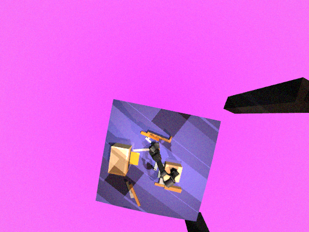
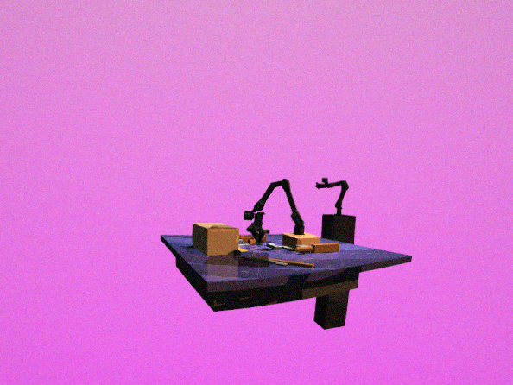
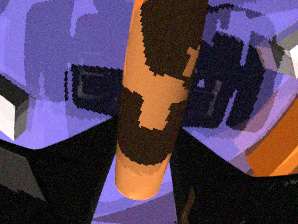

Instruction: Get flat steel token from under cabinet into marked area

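The tan cabinet (image 1: pixel 119 159) (image 2: pixel 222 241) stands on the table. The yellow marked area (image 1: pixel 135 158) (image 2: pixel 243 249) lies in front of it. My gripper (image 1: pixel 154 150) (image 2: pixel 259 241) (image 3: pixel 146 127) is low over the table, shut on a round orange handle (image 3: pixel 157 102). A thin white bar (image 1: pixel 141 150) runs from under the gripper towards the cabinet, its far end near the cabinet front and beside the marked area. It appears to belong to the held tool, but the joint is hidden. I cannot see the steel token or the vent slots clearly.
Orange pieces (image 1: pixel 166 138) and a short white piece (image 1: pixel 147 140) lie beyond the gripper. An orange bar (image 1: pixel 135 195) with a pale strip (image 1: pixel 131 194) lies on the other side. More orange blocks (image 1: pixel 172 189) (image 2: pixel 326 248) lie by the tan arm base (image 1: pixel 178 178) (image 2: pixel 300 238).
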You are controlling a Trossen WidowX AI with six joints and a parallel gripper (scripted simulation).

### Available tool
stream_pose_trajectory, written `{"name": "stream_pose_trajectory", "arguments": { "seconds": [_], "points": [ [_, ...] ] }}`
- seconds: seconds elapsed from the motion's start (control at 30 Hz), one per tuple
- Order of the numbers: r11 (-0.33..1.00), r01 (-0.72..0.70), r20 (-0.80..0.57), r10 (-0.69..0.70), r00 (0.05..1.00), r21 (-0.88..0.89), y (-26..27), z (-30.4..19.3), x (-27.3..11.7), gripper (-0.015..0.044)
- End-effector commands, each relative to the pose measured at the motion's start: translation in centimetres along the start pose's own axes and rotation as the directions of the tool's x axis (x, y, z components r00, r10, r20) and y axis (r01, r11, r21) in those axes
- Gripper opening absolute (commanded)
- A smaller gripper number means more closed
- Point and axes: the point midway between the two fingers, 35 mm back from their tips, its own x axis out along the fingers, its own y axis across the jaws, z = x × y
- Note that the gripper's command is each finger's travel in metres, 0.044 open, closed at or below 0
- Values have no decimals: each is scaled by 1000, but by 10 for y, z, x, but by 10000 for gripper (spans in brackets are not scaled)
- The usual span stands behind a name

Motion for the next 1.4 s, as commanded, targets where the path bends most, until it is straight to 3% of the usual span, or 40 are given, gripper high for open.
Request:
{"name": "stream_pose_trajectory", "arguments": {
  "seconds": [0.0, 1.37],
  "points": [
    [1000, -1, 0, 1, 1000, 0, 0, 0, 0, 0],
    [1000, 4, 5, -4, 1000, -2, -2, 62, -1, 0]
  ]
}}
